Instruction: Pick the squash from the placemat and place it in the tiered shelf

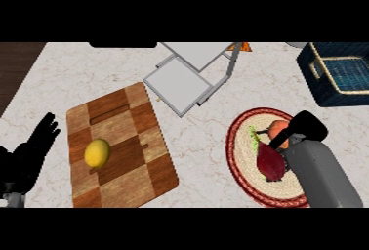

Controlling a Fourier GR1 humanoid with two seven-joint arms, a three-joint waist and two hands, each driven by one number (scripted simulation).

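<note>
The squash (276, 128), an orange lump, lies on the round red-rimmed placemat (241, 168) at the right of the head view. My right hand (306, 126) is on top of it, and a black finger curls across its near side, hiding most of it. The grey tiered shelf (184, 78) stands at the back centre, well to the left of that hand and beyond it. At the lower left edge my left hand (32, 151) rests open with its fingers up.
A dark red vegetable (269, 163) with a green stalk lies on the placemat just in front of the squash. A wooden cutting board (137, 122) with a lemon (97, 153) lies at the left. A dark blue basket (342, 73) stands at the back right.
</note>
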